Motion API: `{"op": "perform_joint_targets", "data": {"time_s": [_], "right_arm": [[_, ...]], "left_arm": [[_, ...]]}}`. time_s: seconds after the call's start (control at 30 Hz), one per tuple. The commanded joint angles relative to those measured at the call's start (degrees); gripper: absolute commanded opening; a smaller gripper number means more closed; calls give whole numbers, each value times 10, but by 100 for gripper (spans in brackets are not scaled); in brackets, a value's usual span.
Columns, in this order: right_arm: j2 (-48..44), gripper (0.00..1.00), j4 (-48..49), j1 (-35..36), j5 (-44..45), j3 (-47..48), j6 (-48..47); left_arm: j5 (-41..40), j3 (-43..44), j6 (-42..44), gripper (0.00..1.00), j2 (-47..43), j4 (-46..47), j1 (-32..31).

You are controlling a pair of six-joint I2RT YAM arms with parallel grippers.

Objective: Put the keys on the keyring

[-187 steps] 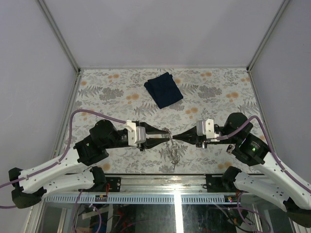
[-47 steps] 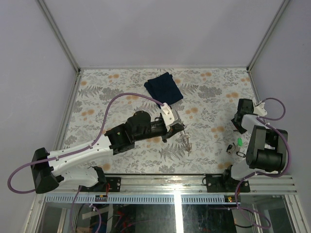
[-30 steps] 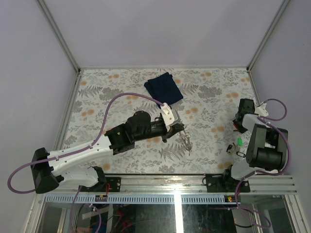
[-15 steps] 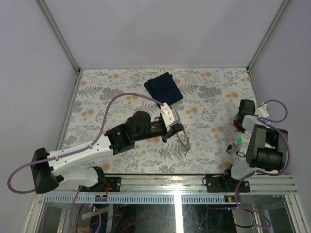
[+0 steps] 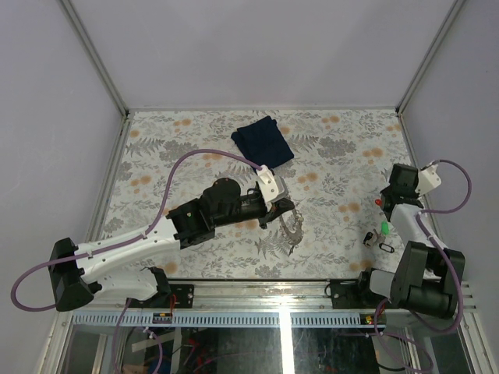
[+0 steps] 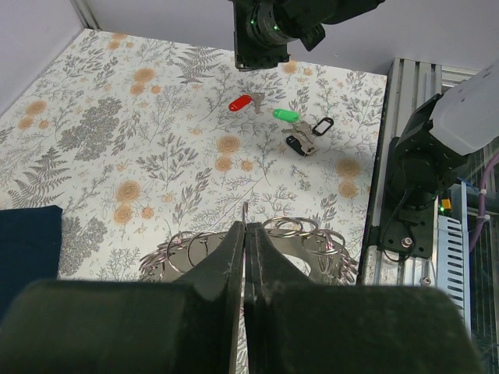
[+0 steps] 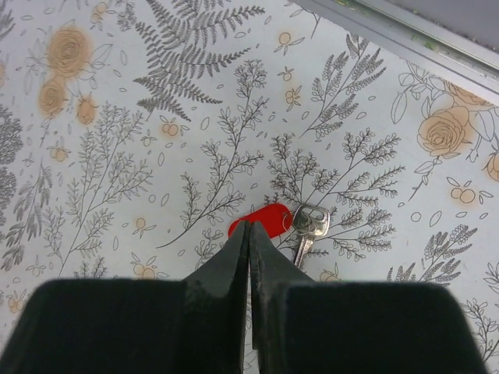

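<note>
Left gripper has its fingers pressed tight together, pinching a thin strand of the keyring, and the rest of those silvery loops spill out just under and to either side of its tips, hanging above the floral table. So the ring is in hand, held out and waiting. Over to the right gripper: fingers closed flat against each other, nothing visibly between them, hovering with the red key just beyond its tips, plastic head nearest, metal blade trailing off to the right of the fingers. The green key and the black keys lie well ahead of the left gripper, close to the right arm, none of them threaded. This looks like the fetch-the-first-key step. Next up, by my read, the right gripper must part its fingers, drop over that red head, nip it cleanly, then carry it across toward the ring.
</note>
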Motion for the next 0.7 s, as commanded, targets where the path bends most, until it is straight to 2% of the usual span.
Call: {"op": "perform_joint_targets", "data": {"time_s": [0.0, 0.07, 0.1, 0.17, 0.23, 0.37, 0.67], "right_arm": [[-28, 9, 15, -2, -15, 14, -37], [-18, 42, 8, -2, -1, 16, -31], [-6, 52, -1, -2, 8, 20, -24], [25, 61, -23, -2, 17, 37, -14], [61, 65, -44, -3, 20, 55, -3], [120, 66, -72, -5, 20, 83, 7], [144, 66, -50, -24, 7, 69, 2]], "left_arm": [[-5, 3, 6, 0, -17, 36, 3], [-3, 4, 3, 0, -16, 36, 2], [-2, 5, 3, 0, -16, 35, 2], [-1, 7, 2, 0, -17, 32, 3], [-1, 9, 1, 0, -17, 27, 3], [-3, 10, -2, 0, -21, 21, 3], [-3, 8, -5, 0, -19, 22, 3]]}}
